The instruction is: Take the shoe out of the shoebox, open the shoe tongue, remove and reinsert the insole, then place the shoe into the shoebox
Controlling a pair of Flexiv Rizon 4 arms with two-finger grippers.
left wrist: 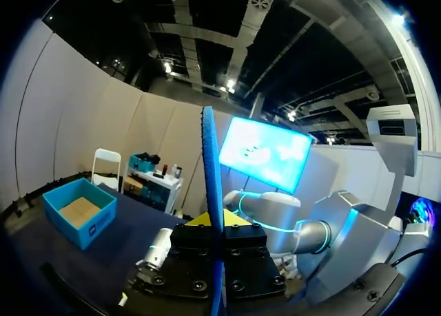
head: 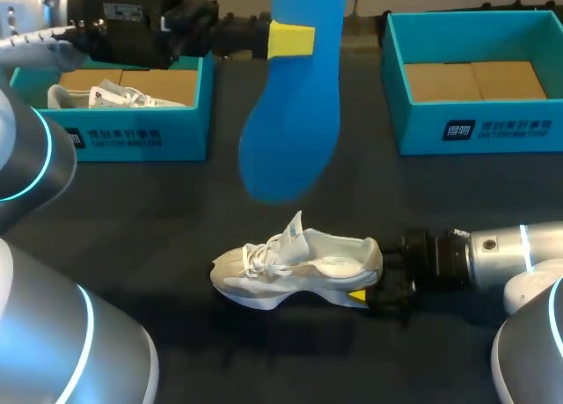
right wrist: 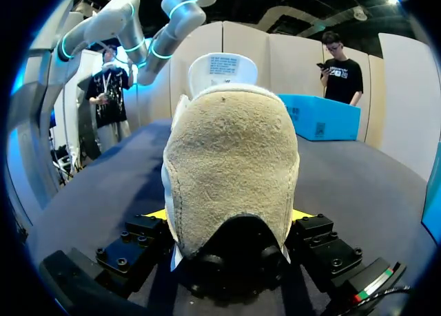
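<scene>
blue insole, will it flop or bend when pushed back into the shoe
Probably light and thin: in the left wrist view the blue insole shows as a narrow edge. It seems fairly self-supporting, standing straight out of the left hand without drooping. It would likely bend if pressed into the shoe.

Exhibition hall (a demo booth), partition panels [left wrist: 103,130], exposed ceiling ducts [left wrist: 238,37], big screen [left wrist: 265,152]

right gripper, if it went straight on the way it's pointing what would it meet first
The shoe: the right gripper is shut on its heel, so it would just push it along. Past the toe the way looks free, though depth is unclear.
</scene>
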